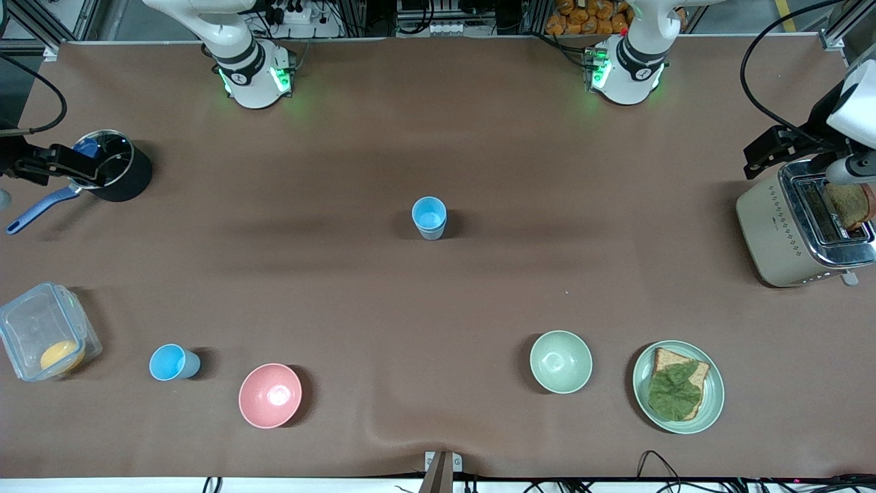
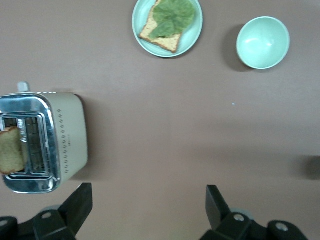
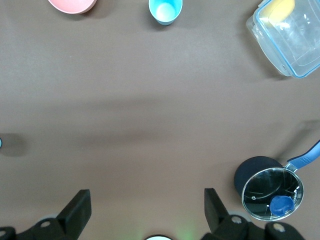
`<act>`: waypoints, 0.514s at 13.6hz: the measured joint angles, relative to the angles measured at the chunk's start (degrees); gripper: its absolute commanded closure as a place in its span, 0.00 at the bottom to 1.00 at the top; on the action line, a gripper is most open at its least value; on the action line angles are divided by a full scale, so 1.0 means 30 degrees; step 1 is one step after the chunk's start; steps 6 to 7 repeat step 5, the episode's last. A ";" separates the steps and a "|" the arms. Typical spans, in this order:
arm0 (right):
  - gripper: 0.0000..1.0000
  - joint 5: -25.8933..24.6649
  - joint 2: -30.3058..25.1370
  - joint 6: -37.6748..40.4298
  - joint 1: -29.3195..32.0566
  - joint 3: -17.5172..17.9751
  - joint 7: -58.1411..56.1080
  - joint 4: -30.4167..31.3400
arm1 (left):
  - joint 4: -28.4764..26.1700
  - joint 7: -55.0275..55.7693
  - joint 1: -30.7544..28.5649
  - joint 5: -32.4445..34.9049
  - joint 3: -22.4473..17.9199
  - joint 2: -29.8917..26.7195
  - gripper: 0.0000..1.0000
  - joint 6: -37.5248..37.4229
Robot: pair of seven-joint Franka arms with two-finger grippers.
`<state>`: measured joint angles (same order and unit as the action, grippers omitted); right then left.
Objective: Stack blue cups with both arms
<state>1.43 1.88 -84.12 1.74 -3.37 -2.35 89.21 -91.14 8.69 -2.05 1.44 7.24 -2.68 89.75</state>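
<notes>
Standing upright apart, two blue cups (image 1: pixel 429 218) (image 1: pixel 173 362).

We see a wide table (image 1: pixel 438 137) covered in a matte brown cloth, lit evenly from above, with soft shadows lying beside the things on it. The cloth shows 1 low wrinkle at the table edge nearest the front camera, next to a small metal bracket (image 1: pixel 442 465) fixed there. Black cables (image 1: pixel 657 460) trail along that same edge. Above the table's top edge stand aluminium frame posts (image 1: pixel 41 20), a power strip (image 1: pixel 291 14) and tangled wiring.
</notes>
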 measured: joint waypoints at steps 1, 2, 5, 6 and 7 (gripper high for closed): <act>0.00 0.0000 0.0000 0.0000 0.0000 0.0001 0.0000 0.0001 | 0.0000 0.0131 -0.0001 -0.0275 -0.0038 -0.0040 0.00 0.0000; 0.00 0.0000 0.0000 0.0000 0.0000 0.0002 0.0000 0.0003 | 0.0004 0.0201 -0.0002 -0.0391 -0.0098 -0.0063 0.00 0.0000; 0.00 0.0000 0.0000 0.0000 0.0000 0.0010 0.0000 0.0007 | 0.0148 0.0201 -0.0002 -0.0415 -0.0204 -0.0073 0.00 0.0001; 0.00 0.0000 0.0000 0.0000 0.0000 0.0010 0.0000 0.0007 | 0.0148 0.0201 -0.0002 -0.0415 -0.0204 -0.0073 0.00 0.0001; 0.00 0.0000 0.0000 0.0000 0.0000 0.0010 0.0000 0.0007 | 0.0148 0.0201 -0.0002 -0.0415 -0.0204 -0.0073 0.00 0.0001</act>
